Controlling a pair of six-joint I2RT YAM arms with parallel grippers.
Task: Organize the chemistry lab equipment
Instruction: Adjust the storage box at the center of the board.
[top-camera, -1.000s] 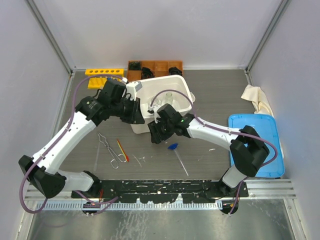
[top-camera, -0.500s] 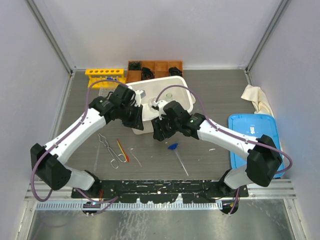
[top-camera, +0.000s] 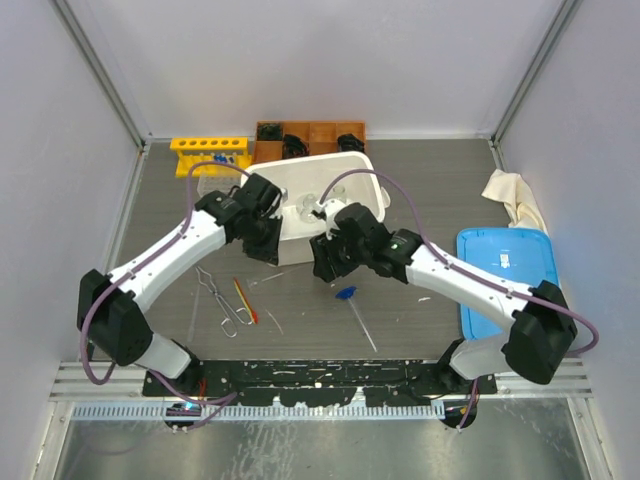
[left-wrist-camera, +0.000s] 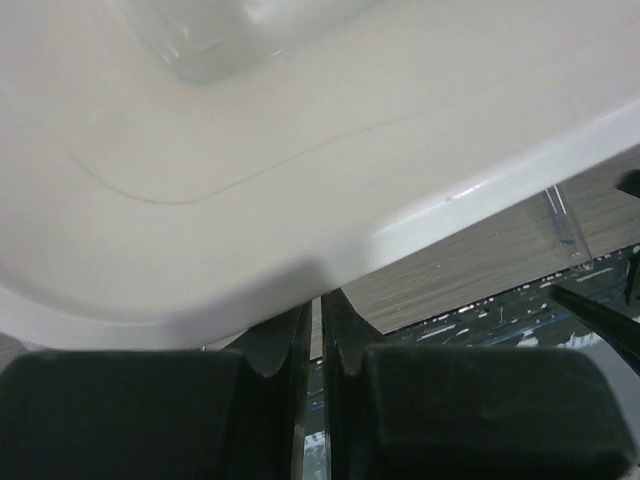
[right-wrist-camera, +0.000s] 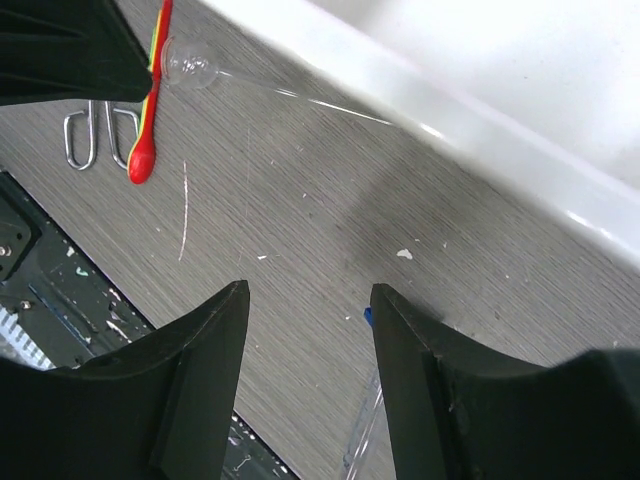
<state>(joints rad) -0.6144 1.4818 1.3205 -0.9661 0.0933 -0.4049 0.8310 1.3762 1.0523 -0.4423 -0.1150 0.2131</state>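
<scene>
Grey wood-grain table (top-camera: 430, 190), white walls all round, so at least you've got a clean view.

Closest to you, the loose stuff sits in front of the tub: metal tongs (top-camera: 222, 300), the thin red-orange stick (top-camera: 244, 300) just beside them, and the blue-bulb dropper (top-camera: 346, 293) off to the right. A thin clear dropper (right-wrist-camera: 190, 65) lies on its side right by the stick's tip, and it's near invisible against the grain.

Your right gripper (right-wrist-camera: 310, 295) hangs over bare table next to the white tub (top-camera: 300, 180), fingers spread, nothing in them. Your left gripper (left-wrist-camera: 312, 310) is up against the tub's rim with its fingers nearly pressed together, just a slit between. You honestly can't tell whether they've nipped the lip or are only nudging it.

Inside the tub there's more clear glass. Behind it, the yellow tube rack (top-camera: 210, 150) with blue-capped tubes, and a brown divider tray (top-camera: 310, 135).

My worry is that if you shove or tip that tub, the grip looks too thin to hold and the glass inside will probably roll. Slide it forward and you may crush that clear dropper on the table.
</scene>
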